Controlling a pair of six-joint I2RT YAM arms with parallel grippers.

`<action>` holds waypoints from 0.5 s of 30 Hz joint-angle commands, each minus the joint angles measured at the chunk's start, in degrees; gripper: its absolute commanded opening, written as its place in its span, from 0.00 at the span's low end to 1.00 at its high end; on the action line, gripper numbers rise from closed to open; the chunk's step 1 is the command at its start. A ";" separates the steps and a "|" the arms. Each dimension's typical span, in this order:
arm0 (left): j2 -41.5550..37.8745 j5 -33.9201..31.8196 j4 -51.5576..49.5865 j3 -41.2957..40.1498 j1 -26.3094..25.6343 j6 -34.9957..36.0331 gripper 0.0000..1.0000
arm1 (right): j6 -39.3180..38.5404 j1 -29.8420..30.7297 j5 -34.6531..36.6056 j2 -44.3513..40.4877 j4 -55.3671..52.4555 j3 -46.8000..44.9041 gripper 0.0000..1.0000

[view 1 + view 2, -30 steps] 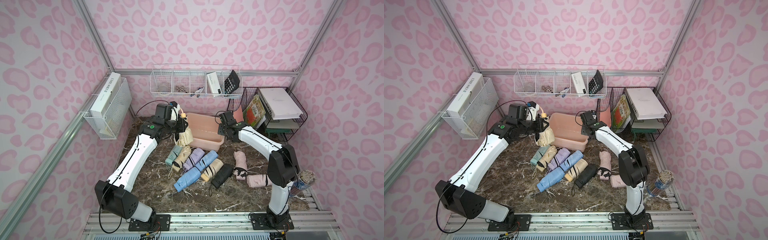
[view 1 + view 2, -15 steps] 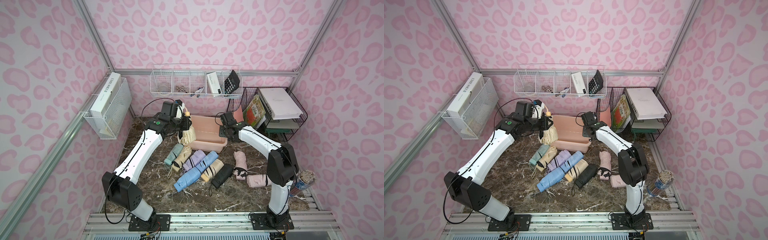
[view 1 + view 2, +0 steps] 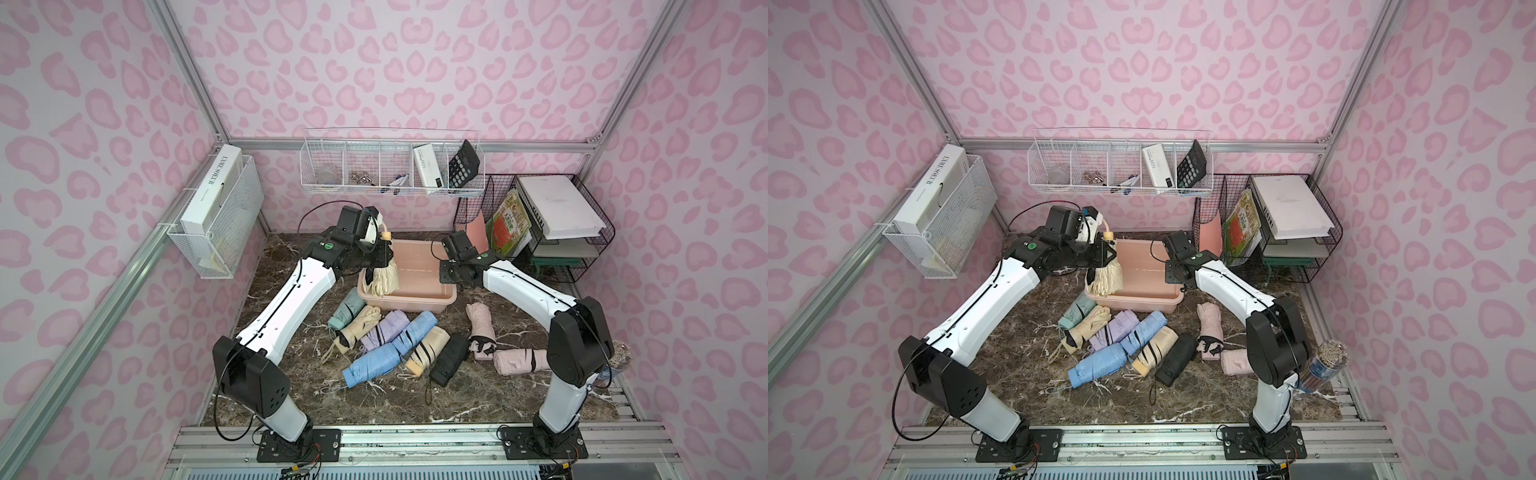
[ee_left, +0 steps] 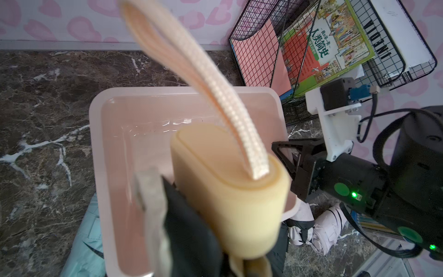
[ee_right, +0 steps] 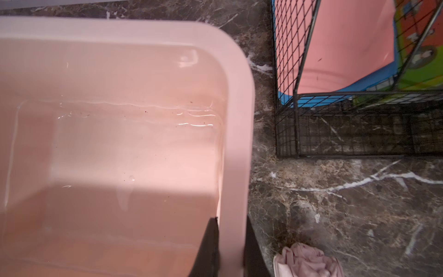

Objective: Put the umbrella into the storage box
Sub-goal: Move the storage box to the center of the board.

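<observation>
A cream folded umbrella (image 3: pixel 384 280) (image 3: pixel 1108 278) hangs upright over the left end of the peach-pink storage box (image 3: pixel 409 298) (image 3: pixel 1133 300). My left gripper (image 3: pixel 384 253) (image 3: pixel 1106 255) is shut on it just below its pale yellow handle (image 4: pixel 230 191), and the wrist strap (image 4: pixel 215 91) sticks up. My right gripper (image 3: pixel 446 274) (image 3: pixel 1179 276) (image 5: pixel 231 249) is shut on the box's right rim (image 5: pixel 237 120), one finger inside the wall and one outside. The box (image 4: pixel 96 144) has nothing lying in it.
Several folded umbrellas (image 3: pixel 390 345) (image 3: pixel 1121 340) lie in a pile in front of the box, two pink ones (image 3: pixel 482 328) to the right. A black wire file rack (image 3: pixel 536 224) stands at the back right. White wire baskets (image 3: pixel 390 174) hang on the walls.
My left arm has carried the cream umbrella to the right, from beside the box to over its left end. The right gripper has closed on the box's rim.
</observation>
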 commanded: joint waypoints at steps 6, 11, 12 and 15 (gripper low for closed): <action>3.52 -0.24 -6.81 3.46 -1.25 1.61 0.00 | -1.55 1.21 -4.27 -1.67 -6.98 -0.99 0.03; 5.24 -3.71 -9.12 3.21 -2.99 4.17 0.00 | -1.00 2.24 -4.66 -1.76 -8.46 -0.81 0.03; 5.91 -4.76 -9.68 3.37 -3.28 4.74 0.00 | -1.00 2.50 -4.88 -1.76 -8.66 -0.94 0.03; 7.53 -6.58 -10.35 3.48 -3.59 5.72 0.00 | -1.15 3.28 -4.89 -1.77 -9.56 -1.16 0.03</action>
